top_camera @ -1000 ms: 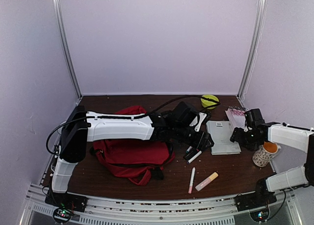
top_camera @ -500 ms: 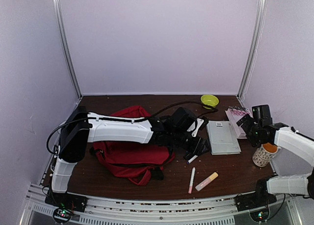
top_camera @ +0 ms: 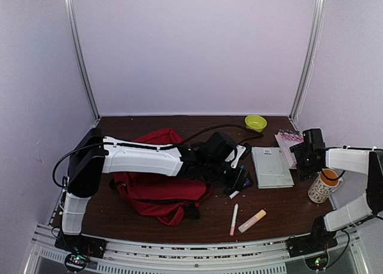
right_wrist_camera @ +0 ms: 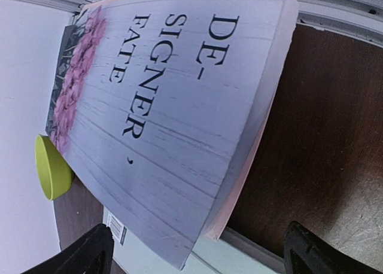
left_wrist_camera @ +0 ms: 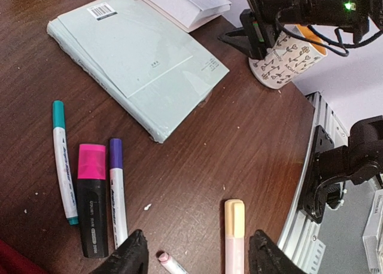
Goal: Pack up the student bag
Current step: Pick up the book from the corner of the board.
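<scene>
A flat, dark brown wood-look surface (top_camera: 281, 208) is seen, w/ tiny pale crumbs on it. The student bag (top_camera: 158, 193), soft dark-red cloth, is slumped & wrinkled on the left-mid part. It is crossed from above by the smooth white left arm (top_camera: 143, 157). The left fingers (left_wrist_camera: 128, 256), black & rounded, are held apart over the pens, past the bag's right edge; nothing is gripped btwn them. The right fingers (right_wrist_camera: 90, 253) are spread wide above a flat white book (right_wrist_camera: 173, 106) w/ big black letters & pink flowers down one side; nothing is held. A thin pale blue-green book (left_wrist_camera: 137, 58), barcode at one corner, is laid just beside it. A round patterned mug (left_wrist_camera: 287, 55), orange inside, is stood nr the right edge. A small lime bowl (top_camera: 255, 122) is set at the back. Three pens are laid side by side: a teal-capped pen (left_wrist_camera: 61, 160), a fat pink-capped black marker (left_wrist_camera: 91, 199), a purple-capped pen (left_wrist_camera: 117, 196). A blocky peach highlighter (left_wrist_camera: 234, 235) & a thin pink pen (top_camera: 234, 219) are laid nearer the front.
</scene>
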Available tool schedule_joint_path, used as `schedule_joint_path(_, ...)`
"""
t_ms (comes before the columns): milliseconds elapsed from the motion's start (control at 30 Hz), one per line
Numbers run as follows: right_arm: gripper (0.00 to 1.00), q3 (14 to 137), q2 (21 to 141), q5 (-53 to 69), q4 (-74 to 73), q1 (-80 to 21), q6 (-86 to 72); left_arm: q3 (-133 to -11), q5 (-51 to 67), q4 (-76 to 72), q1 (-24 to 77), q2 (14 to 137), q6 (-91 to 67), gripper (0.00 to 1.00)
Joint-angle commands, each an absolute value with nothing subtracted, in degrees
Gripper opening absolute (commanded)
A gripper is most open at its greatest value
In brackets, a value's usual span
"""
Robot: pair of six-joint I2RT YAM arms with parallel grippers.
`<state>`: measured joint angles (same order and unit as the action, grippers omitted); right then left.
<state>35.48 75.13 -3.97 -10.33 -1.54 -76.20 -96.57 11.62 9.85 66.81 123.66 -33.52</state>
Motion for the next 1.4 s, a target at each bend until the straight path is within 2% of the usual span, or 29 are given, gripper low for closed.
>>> schedule_joint_path(0, 1.00, 35.2, 78.2, -2.4, -6.3, -0.5, -80.8, -95.9, 12.0, 6.5, 66.8, 121.2, -32.7, 0.59)
schedule_joint_path(300, 0.99, 32.3, 84.9, 1.5, 6.2, 0.5, -81.4, -95.7, 12.0, 6.2, 66.8, 121.3, -32.6, 0.59)
schedule_joint_path(500, 0.96, 33.2, 85.8, 1.1, 6.3, 0.6, -80.9, -96.4, 12.4, 6.2, 66.8, 122.0, -32.5, 0.59)
schedule_joint_path(700, 0.77, 33.8, 86.8, 2.4, 7.3, 0.7, -80.9, -96.9, 12.6, 6.2, 66.8, 122.3, -32.3, 0.59)
schedule_joint_path(867, 0.50, 33.3, 86.3, 2.5, 7.7, 0.7, -79.8, -96.7, 12.7, 6.3, 66.8, 122.3, -32.3, 0.58)
schedule_joint_path(1033, 0.28, 32.9, 85.5, 3.2, 7.9, 0.6, -78.3, -96.6, 12.9, 6.1, 66.8, 122.3, -32.3, 0.58)
schedule_joint_path(1200, 0.14, 32.1, 84.8, 4.1, 8.6, 0.7, -77.0, -96.4, 13.1, 5.7, 66.8, 122.3, -32.3, 0.58)
schedule_joint_path(1367, 0.03, 31.5, 82.8, 4.2, 8.7, 0.6, -75.4, -96.4, 13.2, 5.6, 66.8, 122.0, -32.3, 0.58)
